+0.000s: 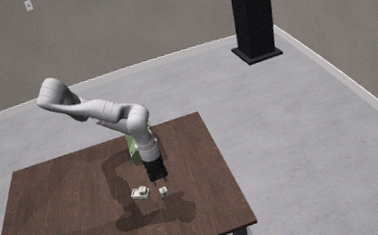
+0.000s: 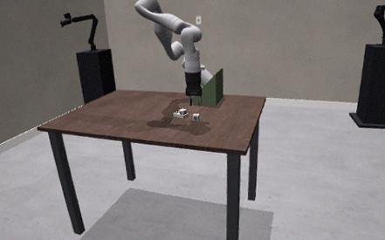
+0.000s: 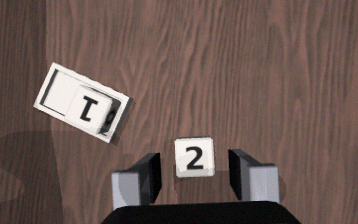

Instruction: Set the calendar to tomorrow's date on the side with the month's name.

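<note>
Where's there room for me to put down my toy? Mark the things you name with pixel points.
There's wide bare wood on the table (image 1: 60, 191) (image 2: 126, 110) between its left edge in the top view and the tray (image 1: 134, 198) (image 3: 46, 111). It's crowded around the loose cube (image 1: 164, 192) (image 2: 196, 117) (image 3: 194, 157), with the open gripper (image 1: 160, 180) (image 2: 195, 104) (image 3: 194, 168) right there.

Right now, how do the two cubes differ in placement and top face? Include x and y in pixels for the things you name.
The tray cube (image 1: 142, 190) (image 2: 182, 112) (image 3: 89, 107) sits in the tray (image 1: 134, 196) (image 2: 175, 116) (image 3: 60, 118); the loose cube (image 1: 163, 191) (image 2: 196, 117) (image 3: 194, 157) is on the tabletop. The tray cube's top shows 1, the loose cube's 2. In the wrist view, the tray cube is turned relative to the loose cube. Both are white with black digits.
</note>
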You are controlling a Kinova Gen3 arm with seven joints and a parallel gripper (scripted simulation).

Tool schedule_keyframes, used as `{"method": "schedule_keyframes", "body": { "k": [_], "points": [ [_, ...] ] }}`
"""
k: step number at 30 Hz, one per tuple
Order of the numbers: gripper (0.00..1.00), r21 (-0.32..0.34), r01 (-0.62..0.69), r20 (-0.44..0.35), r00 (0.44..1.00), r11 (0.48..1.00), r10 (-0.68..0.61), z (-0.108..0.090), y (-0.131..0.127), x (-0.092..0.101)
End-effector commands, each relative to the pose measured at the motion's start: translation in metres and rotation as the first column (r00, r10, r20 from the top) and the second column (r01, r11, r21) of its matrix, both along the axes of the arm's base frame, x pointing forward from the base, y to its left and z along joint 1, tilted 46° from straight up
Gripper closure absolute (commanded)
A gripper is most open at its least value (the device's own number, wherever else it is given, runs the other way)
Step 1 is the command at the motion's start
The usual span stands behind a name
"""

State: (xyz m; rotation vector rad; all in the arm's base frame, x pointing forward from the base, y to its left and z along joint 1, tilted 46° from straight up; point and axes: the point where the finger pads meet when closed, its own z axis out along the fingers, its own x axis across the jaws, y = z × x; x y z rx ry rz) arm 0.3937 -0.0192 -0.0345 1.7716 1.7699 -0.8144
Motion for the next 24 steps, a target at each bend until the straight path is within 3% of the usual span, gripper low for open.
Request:
{"method": "schedule_keyframes", "body": {
  "k": [1,24],
  "points": [
    [0.13,0.001,-0.004,0.004,1.0,1.0,0.004,0.0006,0.0009,0.0007],
    [0.13,-0.016,-0.159,0.161,0.974,0.987,0.16,0.0005,-0.0006,0.001]
  ]
}}
